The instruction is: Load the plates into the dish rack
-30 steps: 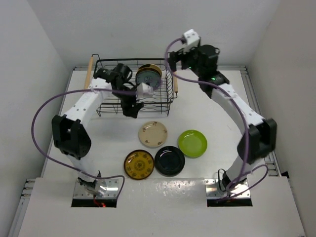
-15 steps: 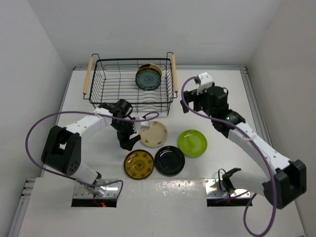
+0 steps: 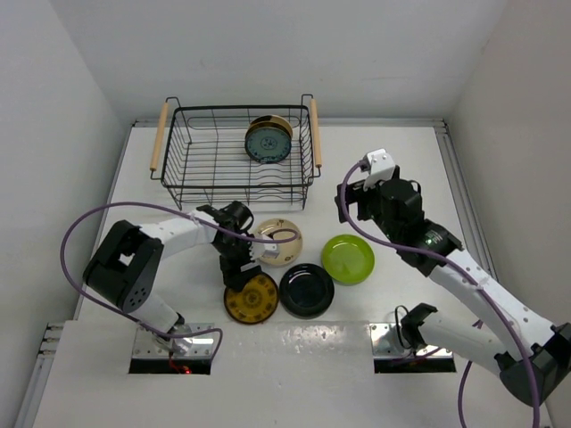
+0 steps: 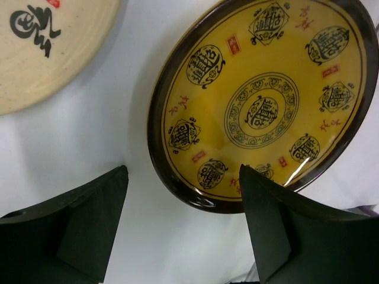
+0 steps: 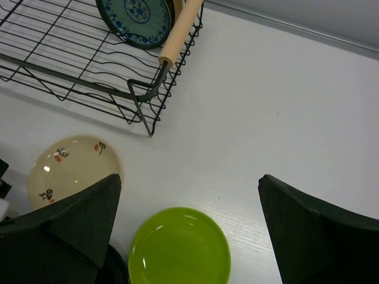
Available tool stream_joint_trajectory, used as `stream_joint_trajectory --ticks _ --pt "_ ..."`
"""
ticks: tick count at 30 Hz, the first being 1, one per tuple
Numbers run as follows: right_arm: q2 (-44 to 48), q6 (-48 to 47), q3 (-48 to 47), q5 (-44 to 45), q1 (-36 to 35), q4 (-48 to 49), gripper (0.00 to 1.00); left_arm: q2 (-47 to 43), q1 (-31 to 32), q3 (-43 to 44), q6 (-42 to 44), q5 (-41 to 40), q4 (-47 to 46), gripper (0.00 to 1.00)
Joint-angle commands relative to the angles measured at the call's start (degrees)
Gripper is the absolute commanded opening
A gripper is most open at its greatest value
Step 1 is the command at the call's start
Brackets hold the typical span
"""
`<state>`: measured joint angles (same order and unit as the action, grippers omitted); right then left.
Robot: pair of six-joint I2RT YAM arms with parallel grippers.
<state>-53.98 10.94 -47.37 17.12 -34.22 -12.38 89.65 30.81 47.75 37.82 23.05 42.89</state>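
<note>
Four small round plates [image 3: 306, 289] lie flat on the white surface [image 3: 401, 160] near the black wire dish rack [image 3: 178, 183], and we see the left end effector [image 4: 182, 177] spread open over the edge of the glossy mustard-brown patterned plate [image 4: 260, 100], likely stiff, slippery and breakable, best pinched at its raised rim.

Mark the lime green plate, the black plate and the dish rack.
lime green plate [image 3: 348, 259]: top external view, centre of its well.
black plate [image 3: 306, 289]: top external view, its glossy middle.
dish rack [image 3: 315, 134]: top external view, right-hand wooden handle.

Perhaps two plates [image 3: 268, 141] in dish rack [image 3: 214, 108]
</note>
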Motion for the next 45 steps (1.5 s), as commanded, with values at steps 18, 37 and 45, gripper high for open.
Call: stream_joint_trajectory --ticks 18,37,45 --pt "4.41 -5.40 1.59 5.73 -2.61 -0.36 0.97 -2.44 2.59 1.37 -0.82 -3.80 3.49 0.00" --pt "-6.84 -7.96 -3.25 -11.41 5.11 11.59 0.99 -4.76 4.26 61.03 -3.11 -18.80 21.19 0.00" --pt "-14.04 -2.15 -4.21 -16.69 18.13 20.55 0.99 4.65 -1.18 68.88 8.39 -33.51 -7.25 0.00"
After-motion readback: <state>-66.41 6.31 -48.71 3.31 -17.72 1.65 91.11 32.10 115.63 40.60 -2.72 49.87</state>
